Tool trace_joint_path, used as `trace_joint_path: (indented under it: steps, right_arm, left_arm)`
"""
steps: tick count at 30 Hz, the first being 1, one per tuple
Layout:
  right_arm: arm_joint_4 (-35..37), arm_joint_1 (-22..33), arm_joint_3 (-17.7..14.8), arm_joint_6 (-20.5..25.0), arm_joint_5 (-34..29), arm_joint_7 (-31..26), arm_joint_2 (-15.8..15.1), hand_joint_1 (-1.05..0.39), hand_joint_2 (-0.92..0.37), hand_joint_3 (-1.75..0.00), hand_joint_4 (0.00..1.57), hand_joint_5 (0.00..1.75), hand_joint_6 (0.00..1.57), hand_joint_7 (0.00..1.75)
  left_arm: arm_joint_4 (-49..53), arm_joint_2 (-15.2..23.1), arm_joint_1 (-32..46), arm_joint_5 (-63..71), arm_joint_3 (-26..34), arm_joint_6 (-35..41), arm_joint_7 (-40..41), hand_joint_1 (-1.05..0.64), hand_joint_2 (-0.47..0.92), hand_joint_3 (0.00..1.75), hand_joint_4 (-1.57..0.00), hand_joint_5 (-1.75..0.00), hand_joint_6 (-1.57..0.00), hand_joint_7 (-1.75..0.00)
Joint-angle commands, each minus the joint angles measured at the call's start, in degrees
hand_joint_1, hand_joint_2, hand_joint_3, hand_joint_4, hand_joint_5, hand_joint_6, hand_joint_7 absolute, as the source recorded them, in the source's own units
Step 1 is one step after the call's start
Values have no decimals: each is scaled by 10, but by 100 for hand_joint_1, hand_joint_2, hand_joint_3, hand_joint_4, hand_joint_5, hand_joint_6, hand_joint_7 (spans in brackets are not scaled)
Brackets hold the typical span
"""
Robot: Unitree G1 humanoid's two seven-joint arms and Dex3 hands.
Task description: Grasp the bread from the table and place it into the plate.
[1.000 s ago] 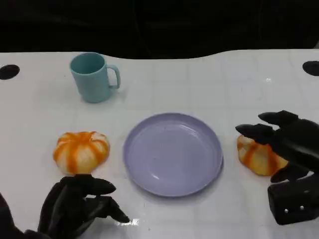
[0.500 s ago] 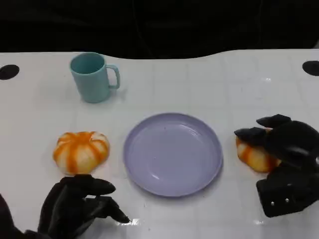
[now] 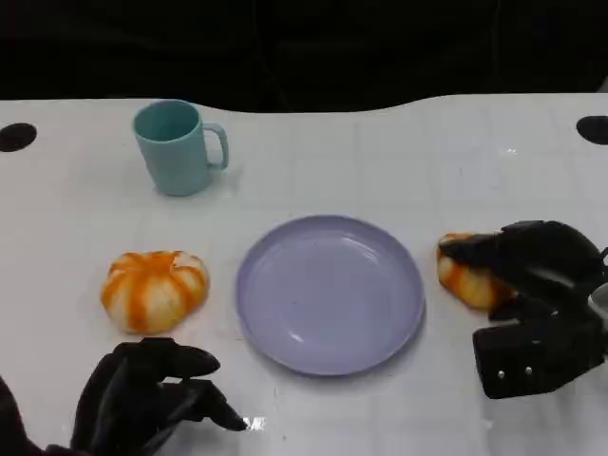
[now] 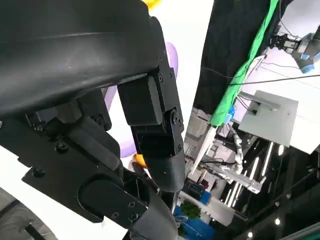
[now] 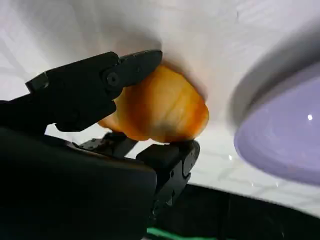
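Note:
Two orange-and-white striped breads are on the white table. One bread [image 3: 154, 289] lies left of the lilac plate [image 3: 330, 293], just beyond my left hand [image 3: 142, 397], which hovers above the table with its fingers loosely apart and holds nothing. The other bread [image 3: 464, 276] is just right of the plate's rim, and my right hand [image 3: 532, 290] grips it from above and from the side. In the right wrist view the fingers [image 5: 100, 82] press this bread [image 5: 160, 107] from opposite sides, with the plate [image 5: 287, 140] close by. Much of that bread is hidden under the hand in the head view.
A teal mug [image 3: 179, 147] stands at the back left, handle to the right. Black round holes mark the table's far left [image 3: 16, 137] and far right [image 3: 593, 129]. The table's dark far edge runs along the top.
My right hand has closed round the right bread and shifted left with it, bringing it closer to the plate's rim. The left hand has stayed where it was.

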Motion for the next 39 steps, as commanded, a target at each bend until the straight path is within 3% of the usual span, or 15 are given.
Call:
trace_joint_path:
  steps: [1, 3, 6, 8, 11, 14, 17, 20, 22, 23, 24, 27, 31, 39]
  right_arm:
    - [11, -4, -9, -24, 13, -74, 0, -6, -88, -1, 87, 109, 108, 12]
    - [20, -6, -12, -38, 20, -94, 4, -5, -90, -1, 87, 130, 117, 15]
    - [30, -10, -8, -47, 21, -119, 5, -5, -92, -3, 85, 148, 123, 21]
    - [34, -12, -4, -56, 16, -145, 3, 0, -91, -2, 89, 161, 126, 35]
    - [41, -16, 2, -65, 9, -181, 2, 5, -90, -2, 92, 172, 111, 90]
    - [48, -20, 5, -66, 4, -207, 5, 6, -86, -4, 95, 174, 101, 127]
    - [51, -20, 4, -69, 5, -222, 7, 6, -84, -7, 95, 175, 93, 145]
    - [53, -21, 2, -70, 7, -231, 10, 5, -80, -16, 96, 175, 91, 148]
    - [53, -20, 0, -73, 8, -244, 12, 5, -52, -69, 97, 175, 90, 150]
    - [50, -20, -3, -76, 11, -250, 13, 5, -42, -88, 98, 175, 87, 156]
    - [48, -20, -5, -78, 13, -253, 14, 6, -38, -96, 99, 175, 85, 160]
    - [30, -20, -12, -91, 21, -256, 14, 8, -32, -103, 99, 175, 84, 162]
    - [6, -15, -26, -133, 46, -251, 20, 15, -19, -128, 103, 175, 91, 157]
    - [-66, 4, -39, -173, 73, -205, 37, 1, -11, -156, 107, 175, 91, 161]
  left_arm:
    - [-5, 6, 0, 1, 2, 4, 5, -93, 66, 0, -157, -42, -156, 0]
    - [-5, 6, -1, 0, 3, 5, 5, -93, 66, 0, -157, -42, -156, 0]
    - [-3, 6, -2, 1, 3, 3, 3, -92, 66, 0, -157, -42, -156, 0]
    - [-5, 6, -1, 3, 2, 2, 6, -93, 66, 0, -157, -42, -156, 0]
    - [-8, 6, 0, 1, 2, 6, 7, -93, 66, 0, -157, -42, -156, 0]
    - [-6, 6, 0, 1, 2, 4, 4, -93, 66, 0, -157, -42, -156, 0]
    - [-10, 5, 2, 3, 0, 4, 8, -93, 66, 0, -157, -42, -156, 0]
    - [-11, 6, 3, 2, 0, 7, 10, -93, 66, 0, -157, -42, -156, 0]
    - [-11, 6, 3, 1, 0, 8, 10, -93, 66, 0, -157, -42, -157, 0]
    - [-11, 6, 3, 0, 0, 9, 10, -93, 65, 0, -157, -42, -157, 0]
    - [-11, 5, 3, 0, 1, 10, 10, -93, 65, 0, -157, -42, -157, 0]
    - [-11, 7, 4, 3, 0, 6, 9, -94, 65, 0, -157, -43, -157, 0]
    - [-11, 7, 4, 1, 1, 6, 7, -94, 66, 1, -157, -42, -156, 0]
    - [-10, 6, 3, 0, -1, 8, 7, -93, 66, 0, -157, -42, -156, 0]
